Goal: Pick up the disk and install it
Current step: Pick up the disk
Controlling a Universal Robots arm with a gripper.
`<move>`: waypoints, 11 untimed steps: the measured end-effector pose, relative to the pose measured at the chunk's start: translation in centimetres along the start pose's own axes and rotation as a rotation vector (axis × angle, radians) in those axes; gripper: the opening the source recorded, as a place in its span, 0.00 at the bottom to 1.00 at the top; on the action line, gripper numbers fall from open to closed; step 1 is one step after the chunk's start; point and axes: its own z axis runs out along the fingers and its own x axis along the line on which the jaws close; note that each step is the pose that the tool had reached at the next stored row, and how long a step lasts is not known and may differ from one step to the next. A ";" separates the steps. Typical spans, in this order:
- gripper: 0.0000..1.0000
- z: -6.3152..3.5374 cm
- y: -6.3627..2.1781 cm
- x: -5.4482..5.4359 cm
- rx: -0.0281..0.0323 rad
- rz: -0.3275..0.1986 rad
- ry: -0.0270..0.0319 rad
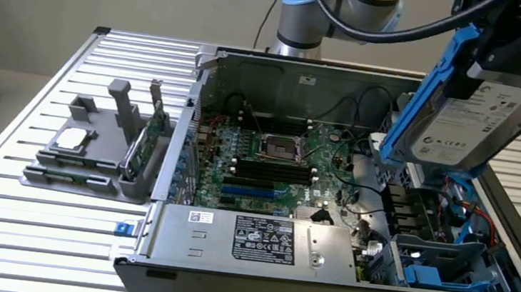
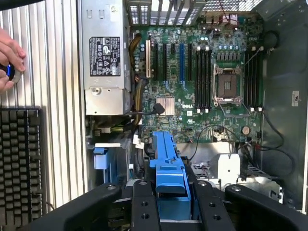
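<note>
At around 2 o'clock in the exterior view, the claw point(image 1: 509, 61) hangs above the open case point(image 1: 344, 75), clamped on the top end of the disk point(image 1: 468, 123). So the disk is up in the air, not seated in anything. It's tilted, with the white label facing the camera and the blue bracket running along its 9 o'clock edge. Its low end hovers over the drive-bay corner of the case, above the blue cage point(image 1: 440, 267) at roughly 5 o'clock.

The arm point(image 1: 302, 14) rises behind the case at 12 o'clock, and a black cable point(image 1: 377, 32) loops from it over to the claw. In the wrist view the black fingers point(image 2: 144, 207) sit on either side of the blue bracket, squeezing it, with the motherboard point(image 2: 192, 82) spread out below.

Everything sits on a slatted aluminium table point(image 1: 31, 239) in front of a plain beige wall. The power supply point(image 1: 251, 238) is at the case's 6 o'clock edge. At 9 o'clock from the case a grey holder point(image 1: 77, 164) carries a chip point(image 1: 72, 139) and a green card point(image 1: 152, 135) standing on edge.

The wrist view also catches a keyboard point(image 2: 19, 163) on the table and a person's hand point(image 2: 9, 60) on a small round thing.
</note>
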 end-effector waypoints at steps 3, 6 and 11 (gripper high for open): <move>0.33 -0.06 -0.69 0.9 -0.0013 0.000 0.0000; 0.33 -0.12 -1.40 1.8 -0.0025 0.000 0.0000; 0.33 -0.21 -2.54 3.4 -0.0043 0.000 -0.0001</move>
